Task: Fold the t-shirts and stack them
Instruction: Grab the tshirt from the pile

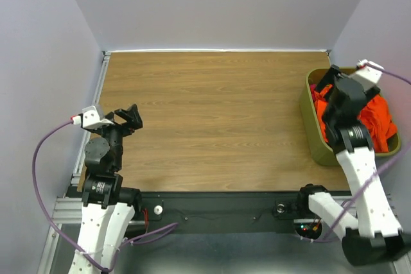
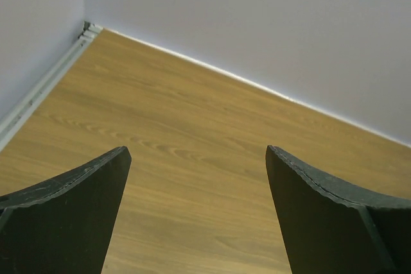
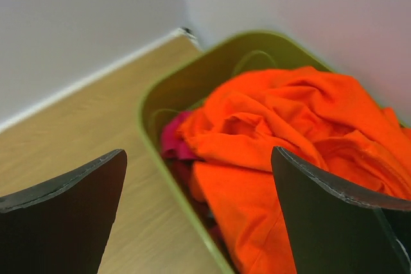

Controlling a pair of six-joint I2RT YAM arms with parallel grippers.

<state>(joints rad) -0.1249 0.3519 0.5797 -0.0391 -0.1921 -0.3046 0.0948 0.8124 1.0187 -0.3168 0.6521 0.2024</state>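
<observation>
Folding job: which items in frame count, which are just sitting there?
Job items:
- orange t-shirt, crumpled on top in the tub
- magenta-pink t-shirt, mostly buried under it

Not job items:
- olive-green tub, only holds them
- table

Right arm point(image 1: 350, 120) covering much of orange shirt point(image 1: 379, 117) and tub point(image 1: 309, 126) interior, magenta shirt point(image 3: 174, 142) mostly buried beneath orange, lower tub contents indistinct, tub far rim blurred in right wrist view
</observation>
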